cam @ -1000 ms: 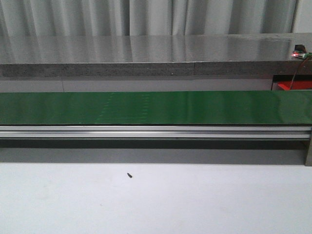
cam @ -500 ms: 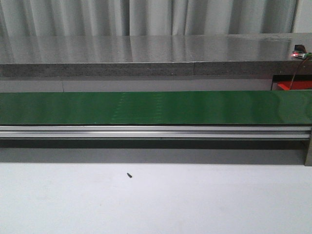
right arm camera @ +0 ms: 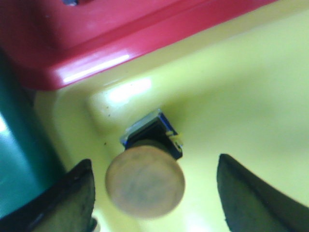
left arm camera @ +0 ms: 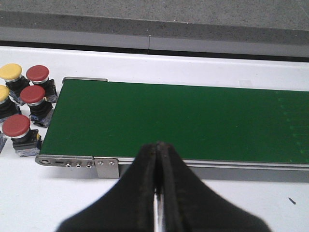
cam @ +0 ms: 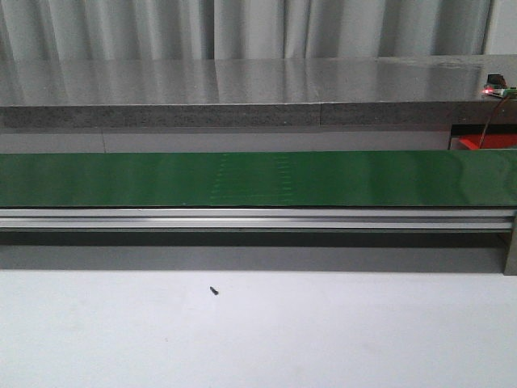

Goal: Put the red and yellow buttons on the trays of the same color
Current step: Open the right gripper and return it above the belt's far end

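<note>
Right gripper (right arm camera: 152, 193) spread wide over the yellow tray (right arm camera: 251, 87), fingers apart on either side of a yellow push button (right arm camera: 145, 181) and touching neither side of it. Button sitting on the tray floor near a corner, cap toward the camera, dark switch body (right arm camera: 153, 130) showing at about 12 o'clock from the cap; long axis running roughly straight up at the lens. Red tray (right arm camera: 96, 38) butting against the yellow one, at roughly 11 o'clock from the button. Judged as released, the drop made in the matching colour.

Left gripper (left arm camera: 157, 193) pinched closed on nothing, hanging over the near edge of the green conveyor belt (left arm camera: 183, 121). Cluster of red push buttons (left arm camera: 33, 94) and yellow push buttons (left arm camera: 10, 72) off the belt's end, at about 10 o'clock from the left fingertips. Clearly the nearer arm for that cluster. Front view: belt bare, no arm visible.
</note>
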`<state>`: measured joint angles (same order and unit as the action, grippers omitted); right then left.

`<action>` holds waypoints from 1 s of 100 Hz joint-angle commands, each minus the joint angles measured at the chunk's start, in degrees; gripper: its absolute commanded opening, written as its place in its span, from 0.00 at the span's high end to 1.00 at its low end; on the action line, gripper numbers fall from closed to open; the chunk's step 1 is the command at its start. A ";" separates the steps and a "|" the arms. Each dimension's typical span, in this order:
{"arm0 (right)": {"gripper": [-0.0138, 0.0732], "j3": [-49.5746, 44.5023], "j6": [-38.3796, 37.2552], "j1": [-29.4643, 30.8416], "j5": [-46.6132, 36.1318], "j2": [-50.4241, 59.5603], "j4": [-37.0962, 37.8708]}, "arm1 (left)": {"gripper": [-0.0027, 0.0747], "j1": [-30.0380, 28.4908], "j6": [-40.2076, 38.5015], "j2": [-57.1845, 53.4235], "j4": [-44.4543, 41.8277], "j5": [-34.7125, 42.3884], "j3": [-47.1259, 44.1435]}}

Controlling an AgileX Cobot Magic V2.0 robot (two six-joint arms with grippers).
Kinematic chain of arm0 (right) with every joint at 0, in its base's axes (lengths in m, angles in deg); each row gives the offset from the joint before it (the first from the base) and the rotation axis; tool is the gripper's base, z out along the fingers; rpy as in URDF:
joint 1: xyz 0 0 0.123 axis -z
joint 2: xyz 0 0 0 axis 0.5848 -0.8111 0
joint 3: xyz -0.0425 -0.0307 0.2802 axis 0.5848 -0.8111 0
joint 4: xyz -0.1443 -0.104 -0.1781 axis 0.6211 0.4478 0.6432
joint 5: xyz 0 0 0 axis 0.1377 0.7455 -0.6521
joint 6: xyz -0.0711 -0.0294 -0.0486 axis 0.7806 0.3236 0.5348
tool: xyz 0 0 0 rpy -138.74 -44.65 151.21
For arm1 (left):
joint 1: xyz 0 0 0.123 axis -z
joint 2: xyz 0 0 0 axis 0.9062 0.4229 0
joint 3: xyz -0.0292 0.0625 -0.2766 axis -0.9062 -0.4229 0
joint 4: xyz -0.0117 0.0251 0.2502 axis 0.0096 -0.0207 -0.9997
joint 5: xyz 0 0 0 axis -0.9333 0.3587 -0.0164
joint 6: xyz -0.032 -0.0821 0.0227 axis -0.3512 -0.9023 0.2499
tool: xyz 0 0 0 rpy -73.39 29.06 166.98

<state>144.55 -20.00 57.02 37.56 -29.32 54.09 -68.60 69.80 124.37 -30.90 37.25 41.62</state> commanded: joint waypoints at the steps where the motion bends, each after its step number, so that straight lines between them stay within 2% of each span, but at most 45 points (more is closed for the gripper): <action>1: 0.23 1.29 0.04 0.35 0.82 5.33 -0.15 | 0.99 0.44 -0.13 -0.15 0.88 4.53 1.53; 21: 0.24 1.29 0.09 -1.41 2.82 10.80 -0.15 | 0.99 0.44 -0.13 -0.15 0.88 4.62 1.53; 35: 0.36 1.29 0.10 -5.01 3.52 15.42 0.03 | 0.99 0.44 -0.13 -0.15 0.88 4.66 1.53; 42: 0.45 1.29 0.10 -7.35 4.04 17.48 0.03 | 0.99 0.44 -0.13 -0.15 0.88 4.66 1.53; 57: 0.75 0.58 0.10 -13.99 4.65 21.30 0.03 | 0.99 0.44 -0.13 -0.15 0.88 4.66 1.53; 71: 0.97 -0.95 0.10 -19.70 3.52 24.33 0.03 | 0.99 0.44 -0.46 -0.15 0.88 4.75 1.53; 100: 0.96 -6.19 0.10 -27.43 0.28 31.10 0.03 | 0.99 0.19 -0.86 -0.15 0.88 4.75 1.53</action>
<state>138.58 -20.00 31.23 41.65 -2.04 54.07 -68.60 69.80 124.37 -30.90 38.01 41.62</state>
